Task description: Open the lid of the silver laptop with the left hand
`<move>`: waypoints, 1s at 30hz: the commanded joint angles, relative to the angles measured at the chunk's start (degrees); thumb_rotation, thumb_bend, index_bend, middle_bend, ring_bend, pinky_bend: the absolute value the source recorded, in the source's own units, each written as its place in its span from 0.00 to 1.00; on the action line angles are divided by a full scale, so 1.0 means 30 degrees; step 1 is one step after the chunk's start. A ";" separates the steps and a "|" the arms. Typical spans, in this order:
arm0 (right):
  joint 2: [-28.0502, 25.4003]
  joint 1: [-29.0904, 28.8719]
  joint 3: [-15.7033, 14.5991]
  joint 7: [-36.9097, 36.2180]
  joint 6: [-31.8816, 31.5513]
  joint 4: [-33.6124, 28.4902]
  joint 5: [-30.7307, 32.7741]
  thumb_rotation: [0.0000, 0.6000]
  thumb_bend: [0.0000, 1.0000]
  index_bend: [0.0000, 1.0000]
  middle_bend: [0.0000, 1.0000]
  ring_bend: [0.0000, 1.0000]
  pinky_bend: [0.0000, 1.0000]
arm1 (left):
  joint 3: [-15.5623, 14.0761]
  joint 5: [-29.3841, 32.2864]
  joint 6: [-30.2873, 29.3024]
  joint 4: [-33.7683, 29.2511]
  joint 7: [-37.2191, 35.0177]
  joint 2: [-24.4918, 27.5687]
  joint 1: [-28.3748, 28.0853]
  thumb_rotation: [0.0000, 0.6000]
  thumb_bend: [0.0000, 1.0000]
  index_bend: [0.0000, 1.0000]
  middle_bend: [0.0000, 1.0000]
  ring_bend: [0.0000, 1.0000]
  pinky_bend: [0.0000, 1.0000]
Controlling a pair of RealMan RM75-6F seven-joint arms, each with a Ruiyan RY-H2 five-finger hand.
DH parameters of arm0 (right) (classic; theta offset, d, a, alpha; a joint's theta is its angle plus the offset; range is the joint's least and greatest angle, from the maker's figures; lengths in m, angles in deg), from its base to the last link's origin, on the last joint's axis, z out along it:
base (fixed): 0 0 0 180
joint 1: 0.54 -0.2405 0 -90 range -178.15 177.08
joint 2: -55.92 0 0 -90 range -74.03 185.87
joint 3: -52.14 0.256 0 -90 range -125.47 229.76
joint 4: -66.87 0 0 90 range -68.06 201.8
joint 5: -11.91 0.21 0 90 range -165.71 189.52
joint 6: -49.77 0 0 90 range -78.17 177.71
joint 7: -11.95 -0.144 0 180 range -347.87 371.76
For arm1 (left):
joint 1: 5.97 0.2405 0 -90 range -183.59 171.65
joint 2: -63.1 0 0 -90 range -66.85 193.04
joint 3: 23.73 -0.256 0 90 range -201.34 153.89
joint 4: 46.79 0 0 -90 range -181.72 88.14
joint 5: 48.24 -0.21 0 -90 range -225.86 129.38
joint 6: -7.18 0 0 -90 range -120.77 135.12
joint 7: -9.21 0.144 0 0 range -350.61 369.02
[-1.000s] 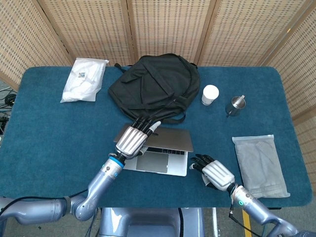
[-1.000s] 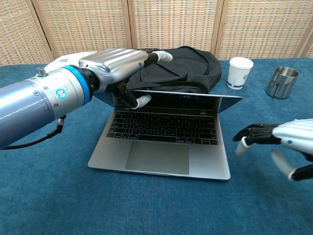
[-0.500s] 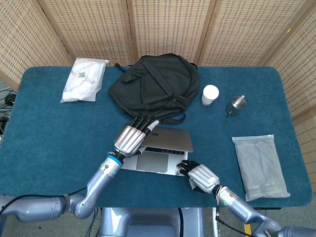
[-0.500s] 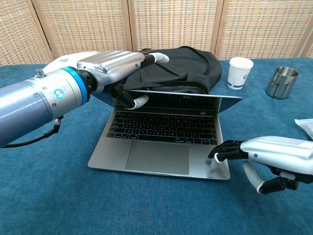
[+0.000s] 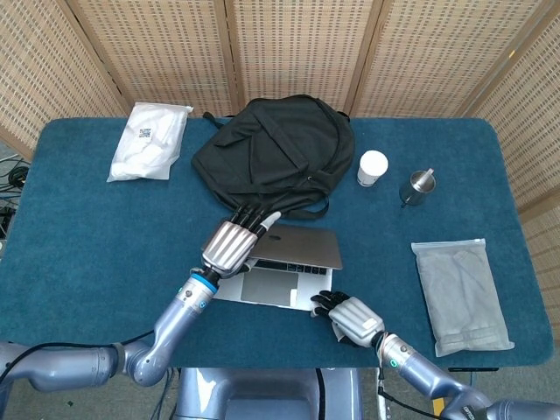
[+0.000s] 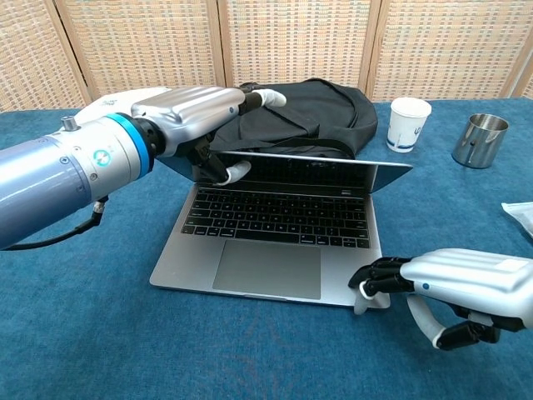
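Silver laptop low on the blue bench, near the front edge, just in front of the black backpack. Lid part way up, tilted toward the keys, not yet upright.

Left hand at the lid's top left corner. Fingers over the top edge, thumb tucked under on the screen side. Not pinching the lid, then, but holding it up.

Right hand down at the laptop's front right corner. Dark fingertips touching that corner of the base, or very close to it. Curled a little, with nothing inside. Hard to tell whether pressing or only resting there.

Step in hand, by the look of it: the lift itself, about half done. Lid open enough to show the keys, but leaning too far forward for anyone to see the screen well.

Next move, most likely: tip the lid farther back with the left hand, slow and in a curve around the hinge. Backpack right behind, so not much room; a push too far could bump the lid into it. Base may slide or lift at the front, so a steady press at the corner would help.

Also on the bench: a paper cup, a small metal cup, a white bag, and a grey packet, all well apart from the laptop.
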State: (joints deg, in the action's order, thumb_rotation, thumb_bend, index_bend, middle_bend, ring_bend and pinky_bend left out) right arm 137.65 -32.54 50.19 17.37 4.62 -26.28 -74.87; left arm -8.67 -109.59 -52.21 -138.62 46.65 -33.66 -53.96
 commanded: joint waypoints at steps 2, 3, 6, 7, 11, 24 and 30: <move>-0.0052 -0.0054 -0.0056 0.0233 0.0014 -0.0110 0.0146 1.00 1.00 0.24 0.11 0.04 0.14 | 0.0167 0.0134 -0.0097 0.0041 0.0122 0.0011 -0.0163 1.00 0.47 0.00 0.00 0.00 0.00; -0.0050 -0.0055 -0.0083 0.0295 -0.0006 -0.0122 0.0168 1.00 1.00 0.24 0.11 0.04 0.14 | 0.0260 0.0252 -0.0108 0.0064 0.0151 0.0002 -0.0228 1.00 0.47 0.00 0.00 0.00 0.00; 0.0002 -0.0042 -0.0154 0.0409 -0.0070 -0.0112 0.0212 1.00 1.00 0.24 0.12 0.04 0.14 | 0.0552 0.0615 -0.0098 0.0305 0.0264 -0.0062 -0.0453 1.00 0.47 0.00 0.00 0.00 0.00; 0.0020 -0.0032 -0.0190 0.0445 -0.0097 -0.0111 0.0223 1.00 1.00 0.24 0.13 0.04 0.14 | 0.0664 0.0782 -0.0076 0.0430 0.0306 -0.0097 -0.0548 1.00 0.47 0.00 0.00 0.00 0.00; 0.0036 0.0008 -0.0355 0.0814 -0.0342 -0.0139 0.0129 1.00 1.00 0.24 0.16 0.04 0.14 | 0.1275 0.1501 -0.0033 0.1107 0.0464 -0.0216 -0.1048 1.00 0.47 0.00 0.00 0.00 0.00; 0.0039 -0.0202 -0.0244 0.1228 -0.0648 -0.0162 0.0407 1.00 1.00 0.24 0.24 0.09 0.15 | 0.2660 0.4369 0.0295 0.3205 0.1222 0.0035 -0.2440 1.00 0.47 0.00 0.00 0.00 0.00; 0.0072 -0.0260 -0.0289 0.1618 -0.0698 -0.0190 0.0661 1.00 1.00 0.24 0.24 0.09 0.15 | 0.2875 0.5357 0.0454 0.4374 0.0902 -0.0129 -0.2890 1.00 0.47 0.00 0.00 0.00 0.00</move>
State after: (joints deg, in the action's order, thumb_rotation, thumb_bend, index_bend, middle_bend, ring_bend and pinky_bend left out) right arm 137.87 -33.31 49.33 22.21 2.54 -26.84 -72.90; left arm -0.29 -93.88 -51.01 -126.10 49.96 -33.88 -62.32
